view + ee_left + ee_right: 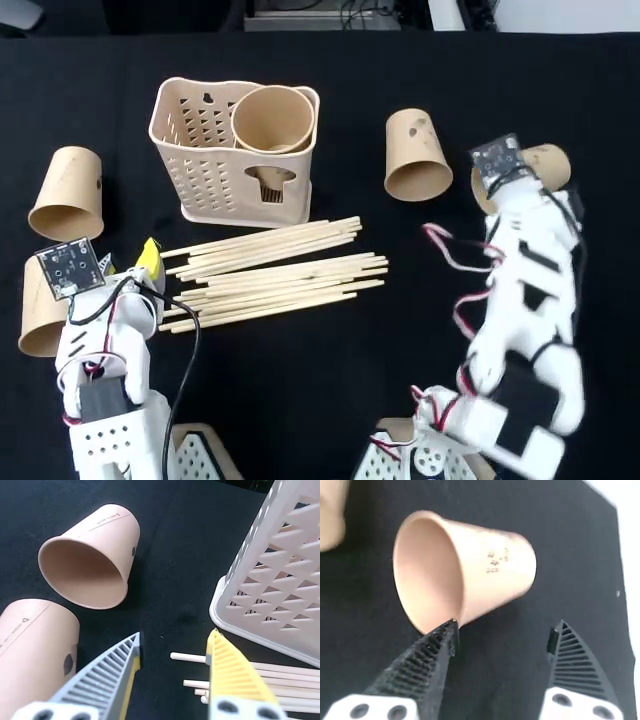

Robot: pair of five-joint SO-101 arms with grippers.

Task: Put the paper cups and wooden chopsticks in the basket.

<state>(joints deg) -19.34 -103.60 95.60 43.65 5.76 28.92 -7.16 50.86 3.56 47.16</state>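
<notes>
Black tabletop under everything.

Right arm, white, stretches out well to the right of the basket. Left arm, white, sits to the left of the basket and nearer. Its base is cut off by the frame edge.

Basket: pale, slotted, upright. One paper cup, the upright cup, stands inside at the basket's right end, mouth up. Its lower part is hidden by the basket wall.

Wooden chopsticks: loose bundle lying flat just in front of the basket, outside it. Count hard to make out. Some left ends are hidden behind the left pincer's yellow finger.

Four more cups lie on their sides, all outside the basket.
- Near-right cup: just right of the basket, whole cup visible.
- Far-right cup: farther right, largely covered by the right arm's wrist in the high view.
- Upper-left cup: left of the basket, unobstructed.
- Lower-left cup: left of the basket and nearer, half hidden behind the left arm.

Right pincer: released, jaws spread, nothing between them. One tip overlaps the far-right cup's rim; cannot tell whether they touch.

Left pincer: released and empty, near the basket's left front corner, between the lower-left cup and the chopstick ends.
</notes>
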